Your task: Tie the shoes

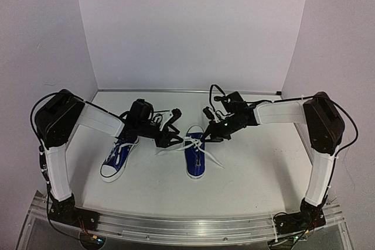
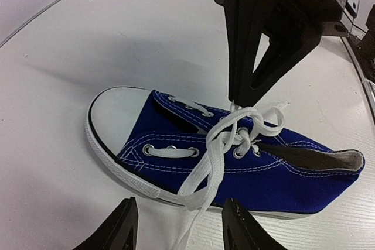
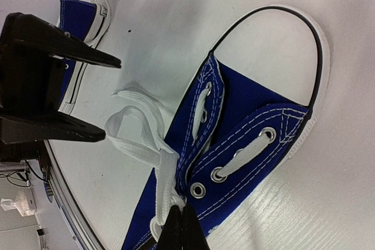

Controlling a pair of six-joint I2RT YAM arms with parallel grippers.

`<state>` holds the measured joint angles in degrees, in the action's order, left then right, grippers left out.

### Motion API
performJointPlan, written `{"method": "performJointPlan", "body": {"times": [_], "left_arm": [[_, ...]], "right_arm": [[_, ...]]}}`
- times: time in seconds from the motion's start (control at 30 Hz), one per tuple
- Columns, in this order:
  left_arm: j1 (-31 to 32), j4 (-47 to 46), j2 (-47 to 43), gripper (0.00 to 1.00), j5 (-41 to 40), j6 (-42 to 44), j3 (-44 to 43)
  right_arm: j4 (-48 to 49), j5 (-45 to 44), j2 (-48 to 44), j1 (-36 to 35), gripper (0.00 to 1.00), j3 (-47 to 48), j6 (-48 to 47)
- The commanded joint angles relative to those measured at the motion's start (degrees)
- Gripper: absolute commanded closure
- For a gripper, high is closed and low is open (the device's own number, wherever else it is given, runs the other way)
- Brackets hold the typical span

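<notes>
Now, R end effector (image 3: 182,226) pressed together on white flat lace (image 3: 166,174) at the mid eyelets of small blue canvas sneaker (image 3: 252,115) w/ white toe cap, L end effector (image 2: 179,226) spread wide near its side, second blue sneaker (image 1: 117,159) apart to the L on white bench (image 1: 258,174).

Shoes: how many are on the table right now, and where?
2. One shoe lies left of centre, toe toward the near edge. The other shoe lies in the middle; the right gripper pinches its lace. None seems hidden.
</notes>
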<state>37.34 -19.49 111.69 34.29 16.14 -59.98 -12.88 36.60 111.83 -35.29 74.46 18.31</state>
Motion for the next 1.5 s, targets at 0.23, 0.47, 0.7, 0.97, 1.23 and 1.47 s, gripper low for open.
{"method": "performJointPlan", "body": {"times": [0.23,0.47,0.7,0.97,1.23,1.47], "left_arm": [[0.6,0.4,4.7,0.57,7.3,0.4,-6.3],[0.7,0.2,5.8,0.74,8.4,-0.1,-7.0],[0.7,1.2,5.7,0.97,9.1,0.1,-7.2],[0.6,2.8,1.3,1.00,5.2,-1.3,-3.2],[0.6,3.9,-3.4,1.00,1.9,-2.4,-0.7],[0.5,9.6,-2.7,1.00,-2.2,-2.9,-2.4]], "right_arm": [[1.1,-1.2,-2.3,0.1,1.00,0.2,-0.4],[1.1,-1.5,-2.4,0.1,1.00,0.2,-0.4],[1.1,-1.9,-2.5,0.2,1.00,0.0,-0.4],[1.2,-4.3,-5.2,1.0,1.00,-2.8,-0.1],[1.4,-7.0,-8.2,2.3,1.00,-6.0,0.2],[1.3,-9.6,-8.6,4.1,1.00,-9.8,0.3]]}}
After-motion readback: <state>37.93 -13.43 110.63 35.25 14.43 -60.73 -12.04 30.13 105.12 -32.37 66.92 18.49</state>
